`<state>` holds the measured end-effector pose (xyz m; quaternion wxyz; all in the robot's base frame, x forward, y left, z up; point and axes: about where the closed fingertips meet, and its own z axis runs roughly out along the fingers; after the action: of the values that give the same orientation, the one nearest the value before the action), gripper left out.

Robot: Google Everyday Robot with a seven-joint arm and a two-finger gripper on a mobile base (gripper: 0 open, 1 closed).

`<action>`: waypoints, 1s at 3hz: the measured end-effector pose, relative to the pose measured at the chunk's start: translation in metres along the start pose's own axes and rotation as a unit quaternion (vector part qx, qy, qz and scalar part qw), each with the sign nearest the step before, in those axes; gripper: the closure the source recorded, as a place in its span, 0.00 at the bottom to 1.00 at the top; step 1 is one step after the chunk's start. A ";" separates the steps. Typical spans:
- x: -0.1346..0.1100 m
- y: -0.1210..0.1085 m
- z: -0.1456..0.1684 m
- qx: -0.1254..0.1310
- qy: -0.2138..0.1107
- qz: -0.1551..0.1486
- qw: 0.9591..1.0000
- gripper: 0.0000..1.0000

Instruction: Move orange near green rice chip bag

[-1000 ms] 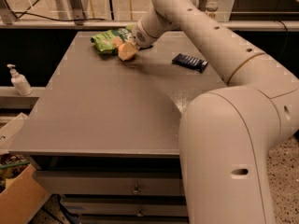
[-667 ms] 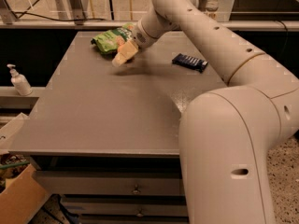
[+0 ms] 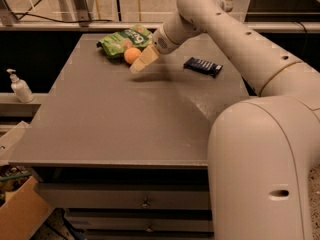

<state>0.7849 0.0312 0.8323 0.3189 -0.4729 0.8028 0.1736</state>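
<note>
The orange rests on the grey table at its far side, touching the near edge of the green rice chip bag. The bag lies flat at the table's back edge. My gripper hangs just right of the orange and a little nearer, pointing down and to the left. It is open and holds nothing. The orange sits free beside its tan fingers.
A dark-blue candy bar wrapper lies to the right of the gripper. A soap dispenser stands on a ledge to the left. A cardboard box sits on the floor at lower left. My arm spans the right side.
The orange was mostly hidden behind the open gripper by the bag. Now it is in plain view on the table next to the bag, and the gripper has drawn back slightly to the right, off the orange.
</note>
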 end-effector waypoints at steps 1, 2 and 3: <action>0.021 -0.004 -0.024 -0.007 -0.027 0.014 1.000 0.00; 0.044 -0.009 -0.061 -0.019 -0.077 0.026 0.996 0.00; 0.065 -0.011 -0.094 -0.031 -0.124 0.032 0.991 0.00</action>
<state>0.7391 -0.0709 0.8582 0.3956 -0.4313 0.7658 0.2664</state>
